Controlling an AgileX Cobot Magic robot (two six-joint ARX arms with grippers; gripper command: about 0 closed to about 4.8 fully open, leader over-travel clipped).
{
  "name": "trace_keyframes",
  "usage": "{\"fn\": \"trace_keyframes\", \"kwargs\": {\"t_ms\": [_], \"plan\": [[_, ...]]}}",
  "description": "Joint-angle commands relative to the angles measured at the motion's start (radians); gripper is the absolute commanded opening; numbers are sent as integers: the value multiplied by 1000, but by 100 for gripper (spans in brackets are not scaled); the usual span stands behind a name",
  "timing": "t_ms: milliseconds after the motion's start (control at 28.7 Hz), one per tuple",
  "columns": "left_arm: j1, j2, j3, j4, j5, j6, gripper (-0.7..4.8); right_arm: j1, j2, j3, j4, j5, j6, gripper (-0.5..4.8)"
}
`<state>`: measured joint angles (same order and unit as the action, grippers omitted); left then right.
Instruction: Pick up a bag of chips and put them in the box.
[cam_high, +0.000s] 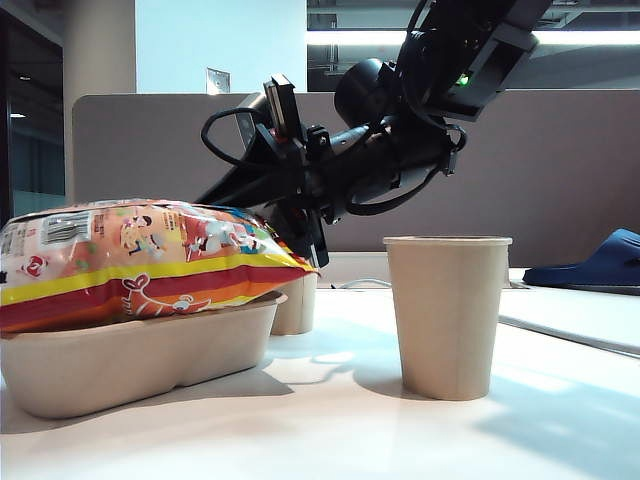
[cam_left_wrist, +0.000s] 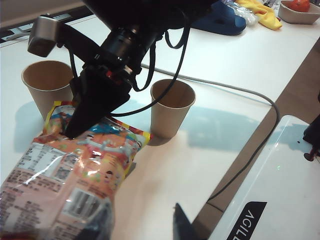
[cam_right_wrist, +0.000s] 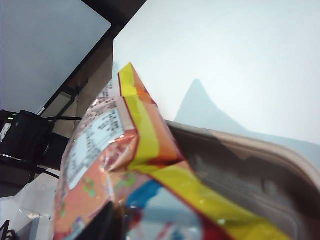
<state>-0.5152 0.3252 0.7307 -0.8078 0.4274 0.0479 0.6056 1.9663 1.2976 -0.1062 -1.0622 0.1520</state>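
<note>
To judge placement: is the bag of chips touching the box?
Touching: the exterior view shows the bag of chips lying on the box rim.

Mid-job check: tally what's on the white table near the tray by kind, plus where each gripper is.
Glossy pink-orange bag of chips, lying on the tray: 1
Long beige moulded-fibre box: 1
Tall beige paper cups: 2
Total: 4
Right gripper: at the bag's end over the box.
Left gripper: off to the side, holding nothing.
</note>
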Motion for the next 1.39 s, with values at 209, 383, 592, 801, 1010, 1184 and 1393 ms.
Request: {"fn": "trace_keyframes", "kwargs": {"t_ms": [209,383,592,801,1010,1184,1393], "plan": [[-1,0,3,10,7,-12,157,2,-4,5,5,14,-3,165],[-1,0,3,10,7,-12,157,2,-4,5,5,17,-3,186],[-1,0,3,9,8,-12,157,-2,-5,5,5,18,-3,244],[-1,0,3,9,7,-22,157,-12,-6,5,5,17,-7,279],[-1,0,3,9,6,-22,157,-53,-18,5,-34,9,-31,318],[-1,0,3,9,6,-22,157,-95,-71,5,-132,18,-145,335],[-1,0,3,26,-5,-23,157,-113,-252,5,-257,179,-328,335]]}}
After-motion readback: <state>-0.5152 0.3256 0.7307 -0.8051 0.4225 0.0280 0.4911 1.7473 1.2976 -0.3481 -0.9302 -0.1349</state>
